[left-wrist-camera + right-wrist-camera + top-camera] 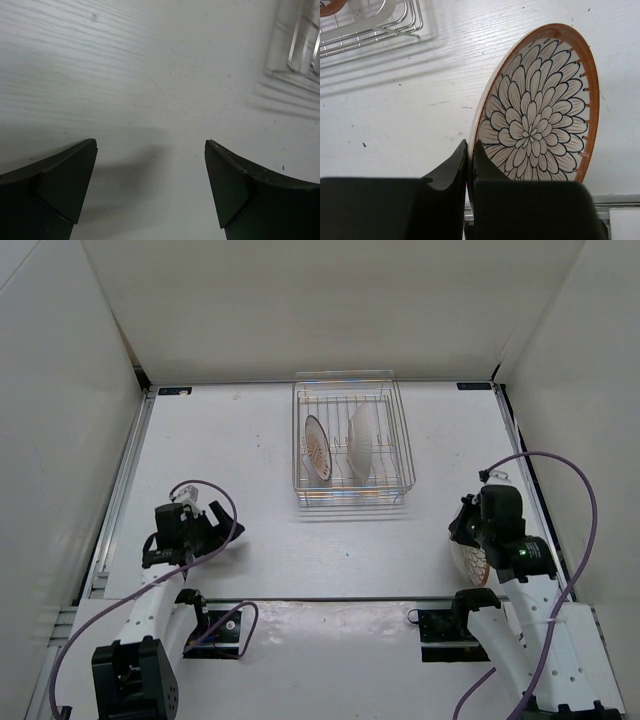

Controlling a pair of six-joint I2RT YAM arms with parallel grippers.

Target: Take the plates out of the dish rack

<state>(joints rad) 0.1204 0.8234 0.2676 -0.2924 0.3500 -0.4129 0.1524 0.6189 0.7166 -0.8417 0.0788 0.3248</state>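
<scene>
**Plate pinched by rim at right, two more standing in rack**

Right gripper (pixel 470 150) is clamped narrow on the rim of the petal plate (pixel 540 115), jaws nearly together with only the plate edge between them. Plate is tilted, patterned face toward the wrist camera, over the desk (pixel 250 440) at the near right, well apart from the dish rack (pixel 350 445). Cannot tell if its lower edge touches the desk; the gripper body hides that. Left gripper (pixel 150 150) is spread wide, holding nothing, low over bare desk at the near left.

Rack sits centre, far side. Two plates stand upright in it side by side: orange-faced plate (pixel 317 448) on the left, white-backed plate (pixel 361 443) just right of it. Looks like one of three is out and not yet set down.

What could go wrong:
- Hold is on one small spot of rim, so the plate may pivot or slip if the arm swings fast.
- Opening while the plate is tilted: it slaps flat or rolls off on its edge.
- Plate hangs close to the seam (pixel 330 598) along the desk's near side; a release too far back may land it across that seam.
- Rack is light wire; a plate snagging a divider on the next pull could drag or tip it, and the two plates stand close enough for one to knock the other.
</scene>
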